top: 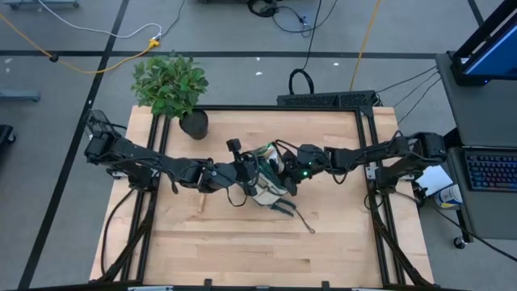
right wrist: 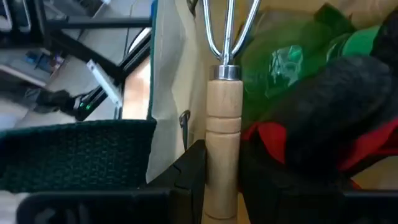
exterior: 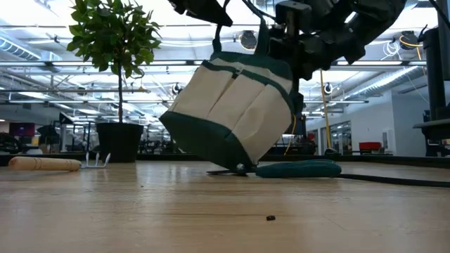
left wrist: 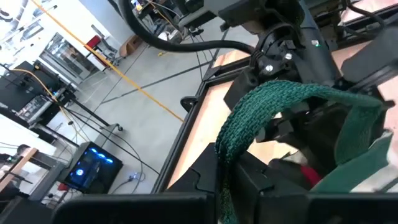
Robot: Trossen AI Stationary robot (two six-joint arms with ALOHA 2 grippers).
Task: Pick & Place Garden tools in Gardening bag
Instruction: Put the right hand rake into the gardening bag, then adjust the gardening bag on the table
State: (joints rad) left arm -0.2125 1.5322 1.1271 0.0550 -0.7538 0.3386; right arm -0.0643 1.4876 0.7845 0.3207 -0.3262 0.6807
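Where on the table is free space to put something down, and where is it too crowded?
Free: the front strip of the table, nearer than the pruning shears, and the back right corner. Crowded: the middle, where the left gripper and right gripper meet over the tilted gardening bag; the potted plant fills the back left.

Even overhead light is brightening the table (top: 266,250); ceiling lamps are glaring behind the bag (exterior: 232,112); the strap (left wrist: 273,109) nearest the left gripper is showing sharply.

My two grippers are crowding the gardening bag (top: 265,184), blocking its mouth. Bare table (top: 242,250) is lying open nearer the front, while the potted plant (top: 171,85) is standing clear at the back corner.
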